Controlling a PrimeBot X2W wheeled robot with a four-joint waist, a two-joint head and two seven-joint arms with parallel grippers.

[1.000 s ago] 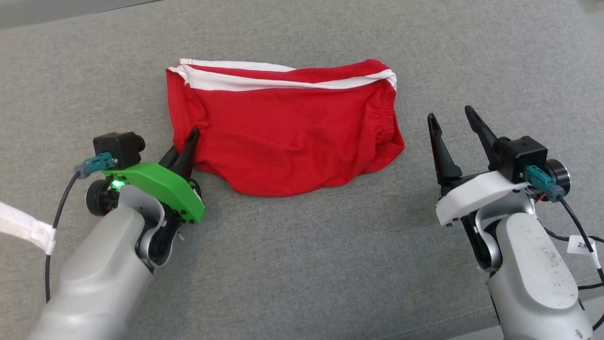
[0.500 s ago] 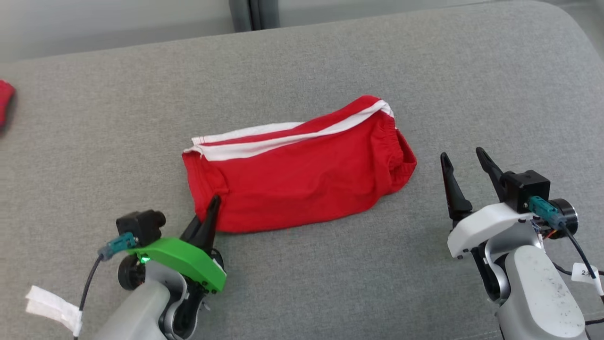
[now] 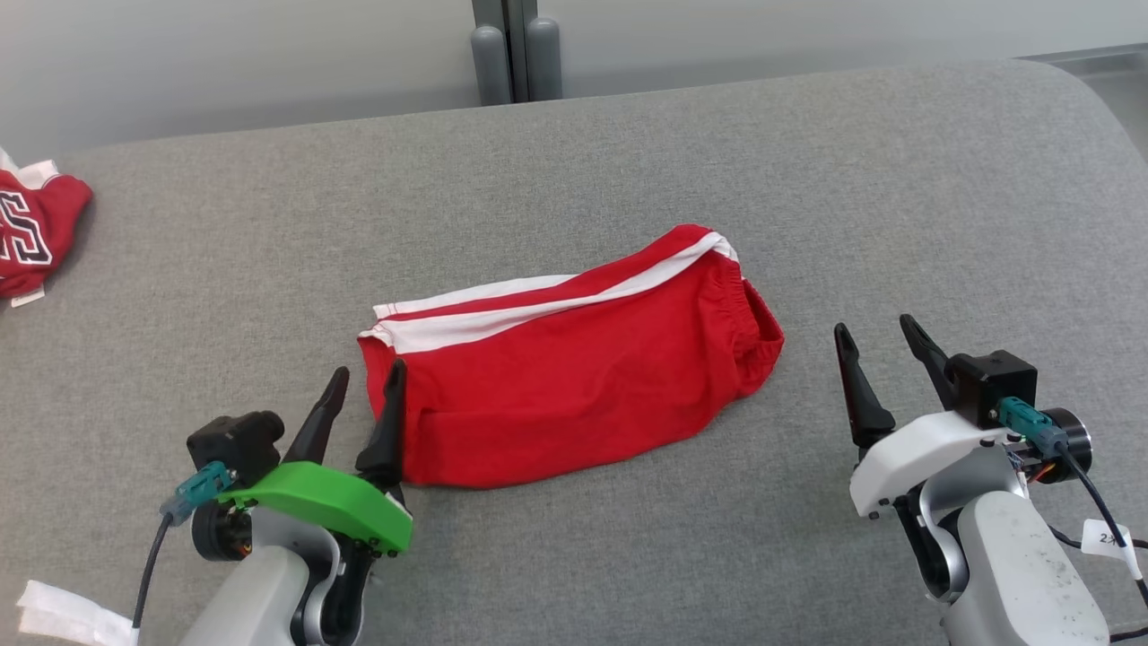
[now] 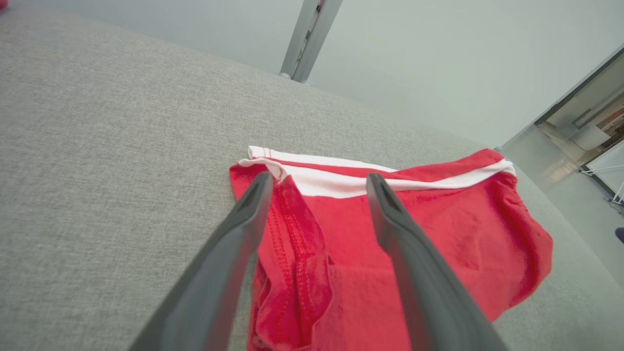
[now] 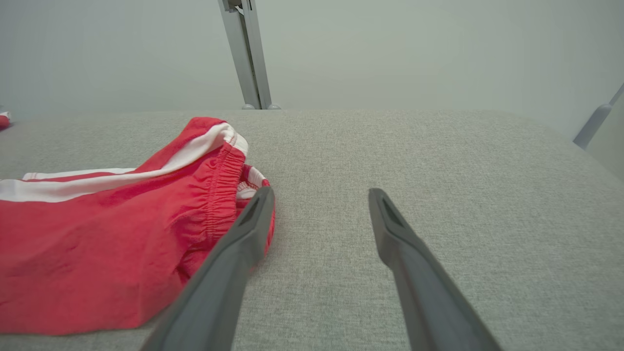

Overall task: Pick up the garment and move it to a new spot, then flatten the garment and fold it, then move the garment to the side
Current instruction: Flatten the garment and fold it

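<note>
The garment [image 3: 36, 235], a red T-shirt with navy lettering and a white tag, lies bunched at the far left edge of the grey cushion [image 3: 628, 144], far from both grippers. Red shorts [image 3: 574, 386] with white stripes lie folded at the middle. My left gripper [image 3: 367, 370] stands open at the shorts' left end, one finger over the hem and one beside it. In the left wrist view the left gripper [image 4: 318, 179] straddles that hem of the shorts [image 4: 438, 229] without holding it. My right gripper [image 3: 873, 326] is open just right of the shorts' waistband [image 5: 219, 195], touching nothing.
A grey metal post [image 3: 516, 54] rises behind the cushion's back edge. The cushion's rounded right corner [image 3: 1076, 99] drops off to the floor. Bare cushion lies in front of the shorts and to their right [image 5: 438, 161].
My left gripper has opened and let go of the shorts' left edge. The head camera has tilted up, bringing the T-shirt and the back edge into view. The right gripper stayed open.
</note>
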